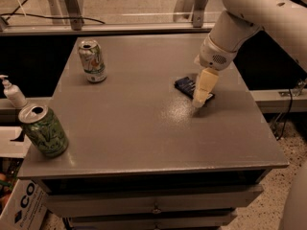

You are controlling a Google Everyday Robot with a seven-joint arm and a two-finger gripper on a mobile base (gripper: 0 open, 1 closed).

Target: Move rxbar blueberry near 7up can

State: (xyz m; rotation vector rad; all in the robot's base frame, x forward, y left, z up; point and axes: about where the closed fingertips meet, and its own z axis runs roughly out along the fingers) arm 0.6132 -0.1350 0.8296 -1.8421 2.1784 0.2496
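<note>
The rxbar blueberry (185, 85) is a flat dark navy wrapper lying on the grey table (144, 128), right of its middle. My gripper (200, 99) hangs from the white arm at the upper right and comes down over the bar's right end, hiding part of it. Its cream fingertips (202, 87) reach the tabletop. The 7up can (92, 61) stands upright at the table's back left, silver-white with green and red marks, far to the left of the bar.
A wholly green can (44, 130) with pale claw marks stands at the table's front left corner. A white pump bottle (13, 93) stands off the table's left edge. A cardboard box (19, 202) sits on the floor at lower left. Drawers (153, 202) run below the tabletop.
</note>
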